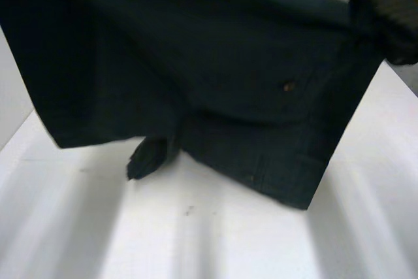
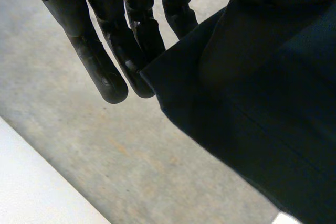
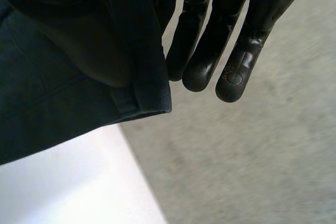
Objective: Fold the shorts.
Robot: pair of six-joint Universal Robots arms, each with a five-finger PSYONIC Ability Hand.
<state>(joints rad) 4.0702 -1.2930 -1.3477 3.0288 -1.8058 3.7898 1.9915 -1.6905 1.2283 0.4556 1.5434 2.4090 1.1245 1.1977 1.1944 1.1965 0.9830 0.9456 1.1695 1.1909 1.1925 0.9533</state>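
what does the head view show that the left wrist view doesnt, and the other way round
Head view: the shorts hanging spread wide above the white table, a small button on them, and the right hand at their upper corner. Left wrist view: the left hand, fingers straight beside the cloth's edge, over grey floor. Both: the dark shorts and the table.

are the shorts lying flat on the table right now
No, the shorts hang down from both hands, which each hold a raised corner, rather than lying spread on the white table.
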